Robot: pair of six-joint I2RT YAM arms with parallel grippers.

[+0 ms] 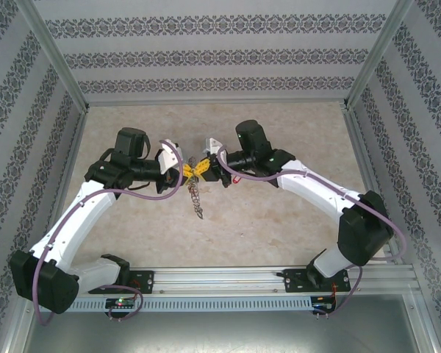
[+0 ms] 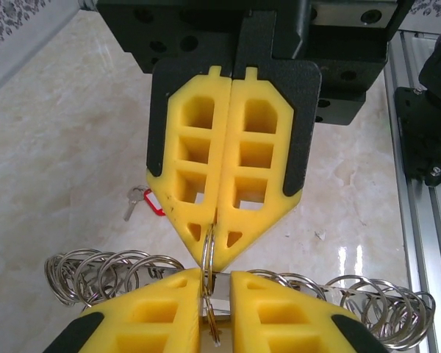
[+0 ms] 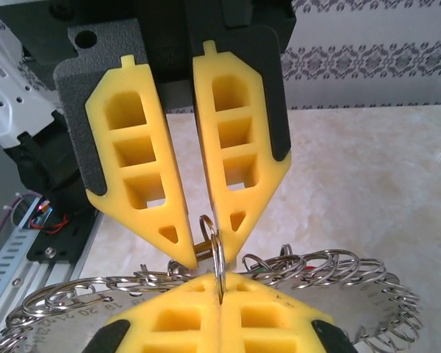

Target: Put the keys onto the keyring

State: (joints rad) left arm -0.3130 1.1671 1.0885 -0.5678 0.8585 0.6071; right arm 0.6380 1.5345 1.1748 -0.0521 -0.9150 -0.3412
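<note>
My two grippers meet tip to tip over the middle of the table, left gripper (image 1: 185,170) and right gripper (image 1: 206,163). The right gripper (image 3: 220,290) is shut on one split ring (image 3: 217,257) of the keyring (image 3: 338,268), whose coils of grey rings spread to both sides and hang down (image 1: 196,195). The left gripper (image 2: 215,294) stands a small gap apart, with only split rings of the keyring passing through the gap. A key with a red tag (image 2: 153,202) lies on the table behind.
The marble-look table (image 1: 279,220) is walled by patterned panels (image 1: 206,55). An aluminium rail (image 2: 419,184) runs along the near edge by the arm bases. A stamped metal strip (image 3: 95,305) lies among the rings.
</note>
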